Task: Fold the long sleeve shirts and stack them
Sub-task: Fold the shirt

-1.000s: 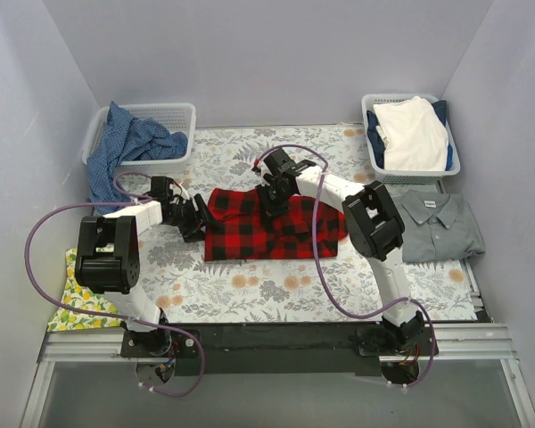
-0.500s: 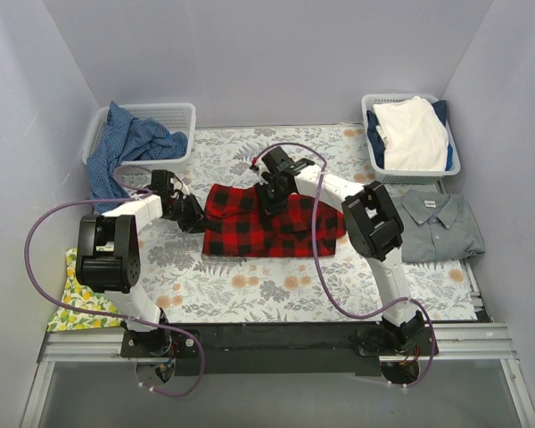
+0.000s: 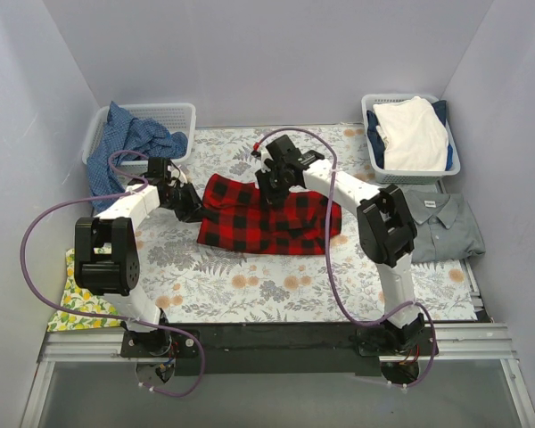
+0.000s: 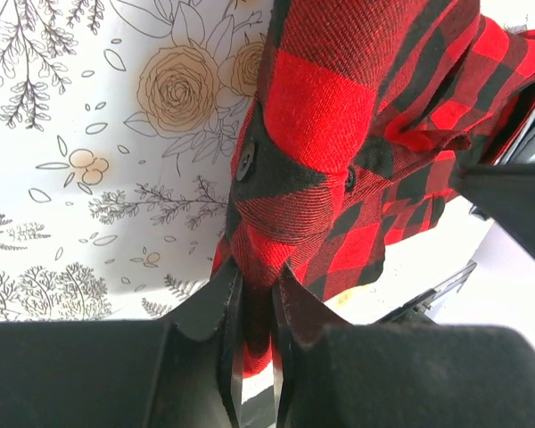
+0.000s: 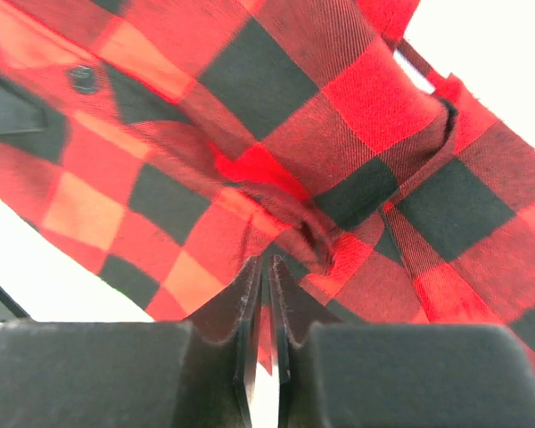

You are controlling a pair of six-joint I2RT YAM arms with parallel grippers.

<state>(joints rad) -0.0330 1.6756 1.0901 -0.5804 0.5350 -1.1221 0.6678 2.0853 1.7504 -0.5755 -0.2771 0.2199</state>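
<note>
While the top view only shows the plaid shirt (image 3: pixel 276 223) bunched mid-desk (image 3: pixel 205 278), the wrist views show the grippers: left tool (image 4: pixel 259 278) pinching its buttoned edge, right tool (image 5: pixel 265 266) shut and empty above the cloth. Grey shirt (image 3: pixel 446 227) lies flat at far right, seen only from above.

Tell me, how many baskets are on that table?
2. The left basket stands at the far left corner, blue cloth spilling out; the right basket at the far right corner, holding white cloth.

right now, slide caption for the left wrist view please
Left end effector shut on the buttoned edge of the red-and-black plaid flannel shirt over the floral table cover
</note>
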